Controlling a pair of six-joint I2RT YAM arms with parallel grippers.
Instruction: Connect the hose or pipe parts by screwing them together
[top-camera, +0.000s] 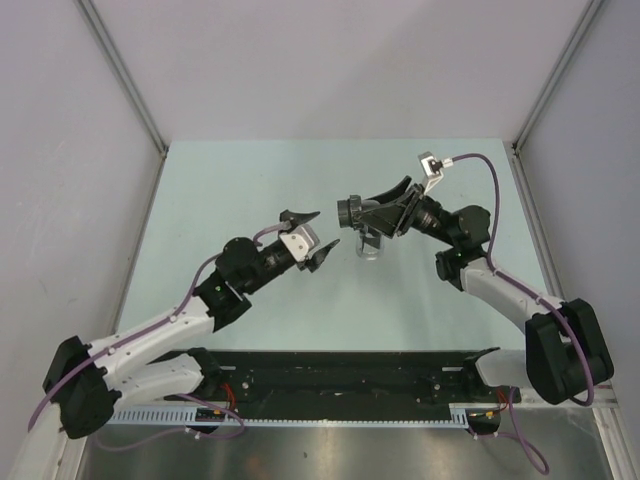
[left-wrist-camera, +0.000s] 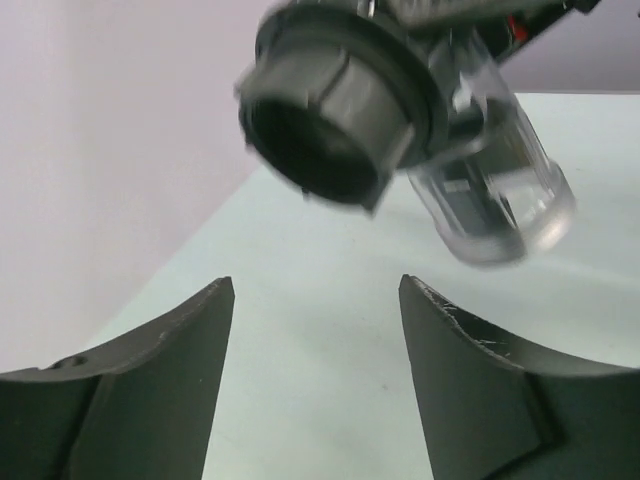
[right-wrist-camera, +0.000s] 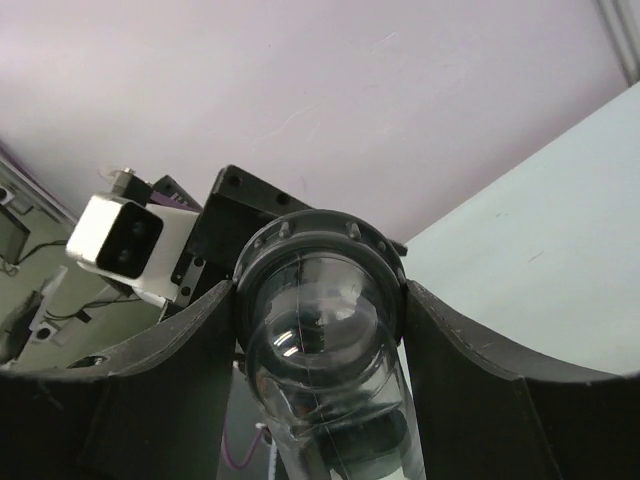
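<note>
right gripper (right-wrist-camera: 320, 292) pinching clear pipe fitting (left-wrist-camera: 500, 200) above table (top-camera: 250, 180) | left gripper (left-wrist-camera: 315, 290) spread, facing fitting's dark ring end (left-wrist-camera: 325, 115), not touching

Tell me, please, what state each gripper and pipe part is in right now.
Dark ring nut: seated on the end of the clear pipe body; tightness cannot be told.
Clear pipe body: clamped, held aloft.
Right gripper: shut on the clear pipe body at its collared end.
Left gripper: open, empty, short of the nut.
</note>
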